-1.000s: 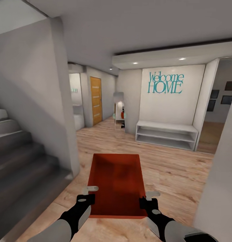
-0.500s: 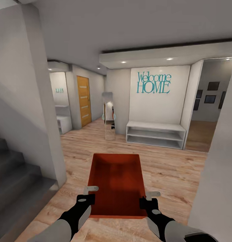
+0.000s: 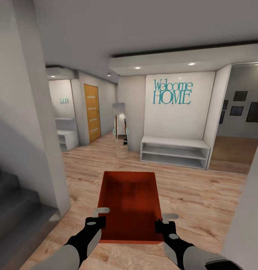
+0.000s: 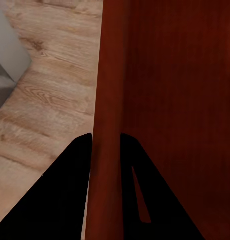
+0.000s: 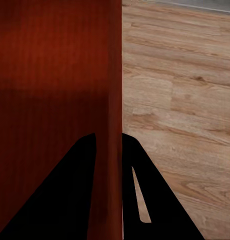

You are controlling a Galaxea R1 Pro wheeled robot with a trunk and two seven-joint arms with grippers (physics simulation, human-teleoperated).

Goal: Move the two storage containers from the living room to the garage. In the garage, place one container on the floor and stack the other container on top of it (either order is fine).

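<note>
**A:** One red-orange storage container (image 3: 129,206) is being carried, held out in front of the robot over light wood plank flooring (image 3: 203,195). Going left to right: grey stairs (image 3: 16,210), a white wall corner, a wooden door (image 3: 92,112) down a passage, a tall narrow mirror (image 3: 121,131), a low white bench shelf (image 3: 175,151) under teal "Welcome HOME" lettering (image 3: 172,92), then an opening to a room with dark picture frames (image 3: 248,110).

**B:** How is the box held?

**A:** The left gripper (image 3: 100,221) pinches the container's left wall, and the left wrist view shows its two dark fingers (image 4: 70,200) straddling the rim, closed narrow on it. The right gripper (image 3: 163,223) does the same on the right wall; its fingers (image 5: 75,200) sit either side of that rim.

**B:** How far along is the task?

**A:** Early to middle, I judge. This looks like an entry hallway, not the garage: no concrete, no car. This container has yet to reach the garage floor, and the stacking is not done.

**B:** What can't you make out?

**A:** The second container's whereabouts cannot be told from here. Which way leads to the garage is unclear. The mirror's reflection is too small to read, and the container's underside is hidden.
</note>
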